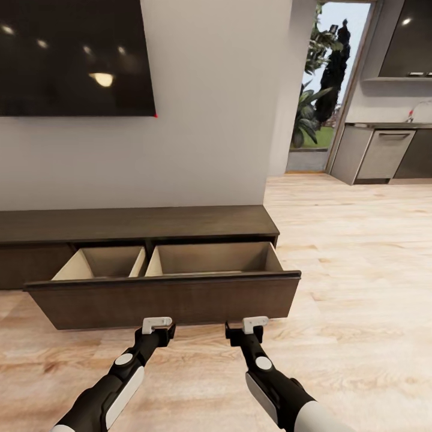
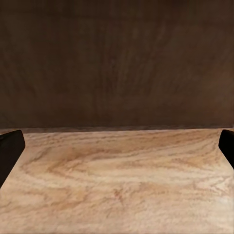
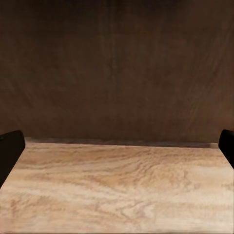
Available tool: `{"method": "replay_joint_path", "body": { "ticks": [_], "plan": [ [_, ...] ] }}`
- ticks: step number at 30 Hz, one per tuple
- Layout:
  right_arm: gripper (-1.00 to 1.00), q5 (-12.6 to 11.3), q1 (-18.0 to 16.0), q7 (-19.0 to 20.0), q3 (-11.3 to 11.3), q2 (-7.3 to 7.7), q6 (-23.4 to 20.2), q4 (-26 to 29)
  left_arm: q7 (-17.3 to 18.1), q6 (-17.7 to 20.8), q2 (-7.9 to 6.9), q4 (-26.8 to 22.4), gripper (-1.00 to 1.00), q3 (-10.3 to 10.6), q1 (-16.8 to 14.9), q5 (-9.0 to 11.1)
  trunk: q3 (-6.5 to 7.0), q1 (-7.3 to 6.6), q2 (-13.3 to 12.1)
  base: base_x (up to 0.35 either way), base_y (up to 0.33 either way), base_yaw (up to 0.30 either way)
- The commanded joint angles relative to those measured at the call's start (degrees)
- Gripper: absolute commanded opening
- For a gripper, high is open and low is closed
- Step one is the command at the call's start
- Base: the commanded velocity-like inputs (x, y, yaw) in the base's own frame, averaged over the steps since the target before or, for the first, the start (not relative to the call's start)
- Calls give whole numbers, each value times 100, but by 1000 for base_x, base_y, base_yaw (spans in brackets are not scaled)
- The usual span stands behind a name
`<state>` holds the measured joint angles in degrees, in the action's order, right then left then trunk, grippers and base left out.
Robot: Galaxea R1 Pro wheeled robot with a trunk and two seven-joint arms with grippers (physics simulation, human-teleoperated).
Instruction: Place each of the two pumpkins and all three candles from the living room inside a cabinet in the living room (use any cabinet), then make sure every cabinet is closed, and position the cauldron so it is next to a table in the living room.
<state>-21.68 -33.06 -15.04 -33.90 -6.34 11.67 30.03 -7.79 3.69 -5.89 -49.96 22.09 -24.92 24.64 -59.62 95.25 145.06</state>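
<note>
- the cabinet point(image 1: 138, 225), a long low dark-brown unit, stands against the grey wall under a dark wall-mounted screen point(image 1: 75, 57)
- its wide drawer point(image 1: 165, 300) is pulled out over the wooden floor point(image 1: 360, 270); two pale compartments show inside, split by a divider, and both look bare
- the left gripper point(image 1: 157, 327) hangs just in front of the drawer front, low near its bottom edge, toward its middle
- in the left wrist view the fingers point(image 2: 10, 146) sit at the two side edges, spread wide and released, with only the dark drawer front and floor between them
- the right gripper point(image 1: 247, 328) hangs beside it, just in front of the same drawer front, further toward its right end
- in the right wrist view its fingers point(image 3: 10, 148) are likewise spread apart, grasping nothing
- off to the right, past a glass door point(image 1: 324, 90) with greenery outside, are grey kitchen cupboards point(image 1: 384, 153)
</note>
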Motion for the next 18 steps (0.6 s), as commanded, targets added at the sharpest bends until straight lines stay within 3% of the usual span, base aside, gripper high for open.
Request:
{"method": "replay_joint_path", "body": {
  "ticks": [1, 7, 18],
  "plan": [
    [100, -61, -7, 19, -15, 3, 30, -17, -54, 18, -9, -11, 100, 33, -4, 50, -5, -1, 2, 6, 1, 0],
    [100, -56, -7, 224, 262, 2, -8, -61, -53, 18, -9, 2, 100, 33, -4, 49, -5, -1, 2, 114, 46, 0],
    [100, -55, -7, 255, 313, 2, -15, -67, -56, 18, -6, -2, 100, 38, -4, 49, -5, -1, 2, 132, 10, 0]
  ]
}}
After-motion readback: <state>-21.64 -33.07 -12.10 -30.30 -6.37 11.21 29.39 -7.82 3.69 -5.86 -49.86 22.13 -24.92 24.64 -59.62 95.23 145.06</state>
